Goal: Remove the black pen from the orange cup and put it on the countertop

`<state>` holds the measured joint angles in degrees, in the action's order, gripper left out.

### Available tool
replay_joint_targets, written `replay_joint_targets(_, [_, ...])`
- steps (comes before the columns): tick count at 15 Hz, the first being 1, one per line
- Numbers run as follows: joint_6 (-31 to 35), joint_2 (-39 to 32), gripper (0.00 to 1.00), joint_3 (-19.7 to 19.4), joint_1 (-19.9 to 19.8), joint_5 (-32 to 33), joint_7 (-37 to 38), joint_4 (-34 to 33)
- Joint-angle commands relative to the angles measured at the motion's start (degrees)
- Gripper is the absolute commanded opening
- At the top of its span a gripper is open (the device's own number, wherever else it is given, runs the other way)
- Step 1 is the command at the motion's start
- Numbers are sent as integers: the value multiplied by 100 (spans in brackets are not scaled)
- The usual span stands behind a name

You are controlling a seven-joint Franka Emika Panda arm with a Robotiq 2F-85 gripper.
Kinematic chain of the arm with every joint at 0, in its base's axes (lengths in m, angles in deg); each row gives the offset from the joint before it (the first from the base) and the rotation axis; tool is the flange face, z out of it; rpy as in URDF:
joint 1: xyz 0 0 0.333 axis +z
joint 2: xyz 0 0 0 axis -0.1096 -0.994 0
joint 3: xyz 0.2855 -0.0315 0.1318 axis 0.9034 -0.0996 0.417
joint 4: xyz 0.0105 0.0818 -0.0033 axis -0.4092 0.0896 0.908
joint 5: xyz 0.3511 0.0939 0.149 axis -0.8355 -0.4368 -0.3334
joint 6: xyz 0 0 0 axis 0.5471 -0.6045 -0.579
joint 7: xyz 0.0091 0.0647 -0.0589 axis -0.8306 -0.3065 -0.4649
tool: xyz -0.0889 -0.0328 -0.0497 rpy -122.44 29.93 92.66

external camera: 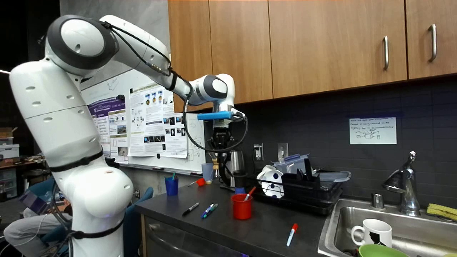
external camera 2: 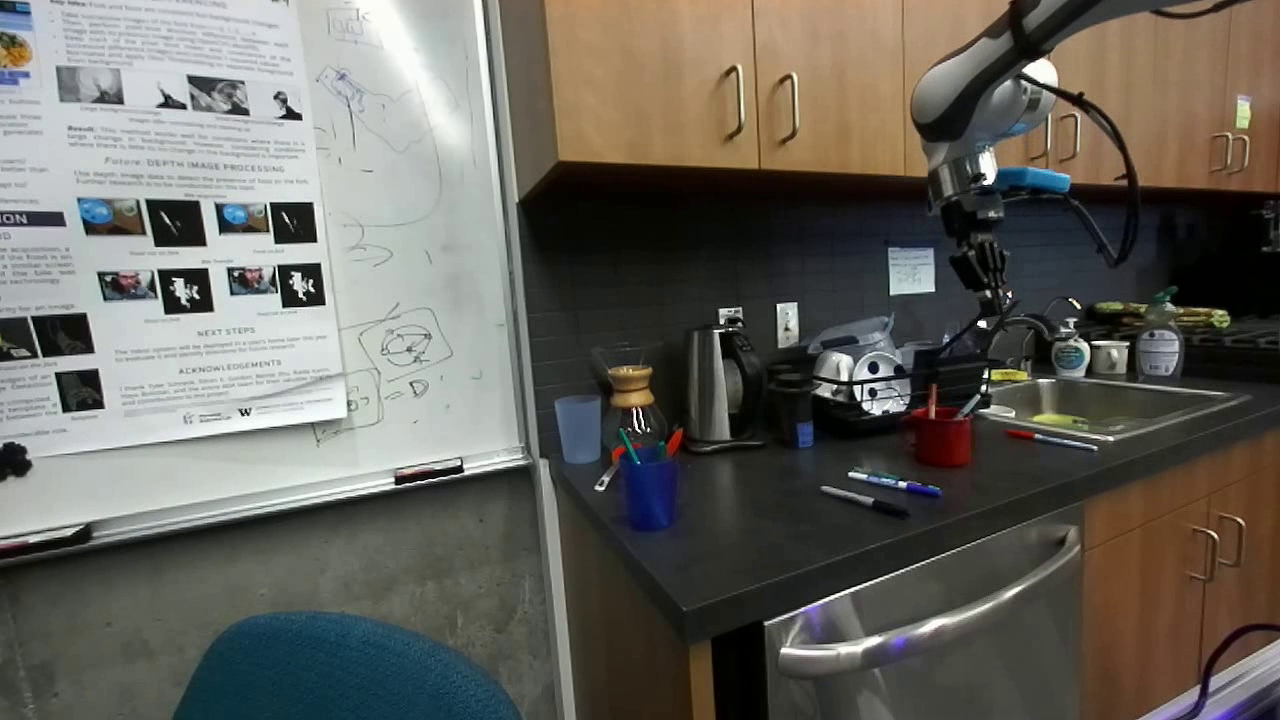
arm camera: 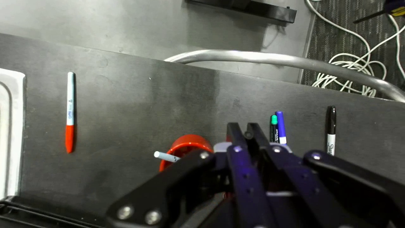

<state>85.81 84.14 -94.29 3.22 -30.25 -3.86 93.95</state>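
Observation:
The orange cup (external camera: 242, 210) stands upright on the dark grey countertop (external camera: 266, 232); it also shows in an exterior view (external camera 2: 945, 442) and, partly hidden by my gripper, in the wrist view (arm camera: 190, 139). A red-orange pen (external camera: 250, 192) and a greyish pen (arm camera: 166, 156) lean out of it. My gripper (arm camera: 243, 127) is above the counter, higher than the cup. Its fingers are nearly together with a narrow gap, and the black pen (arm camera: 249, 135) shows held between the fingertips in the wrist view. The gripper also shows in both exterior views (external camera: 221, 141) (external camera 2: 982, 268).
A red-capped marker (external camera: 291, 235), a black-capped marker (external camera: 190, 209) and a blue and green marker pair (external camera: 209, 210) lie on the counter. A black dish rack (external camera: 314, 200), a steel kettle (external camera: 237, 162) and a blue cup (external camera: 171, 186) stand around. The sink (external camera: 332, 228) is at one end.

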Motion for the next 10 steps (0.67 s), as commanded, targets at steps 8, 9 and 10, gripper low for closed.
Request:
replay_joint_targets(8, [-71,425,2,257,462,-227,-132,365])
replay_joint_targets(9, [-59,423,2,285,487,-247,-111,404])
replay_joint_targets(10, [-70,406,2,314,512,-276,-99,436])
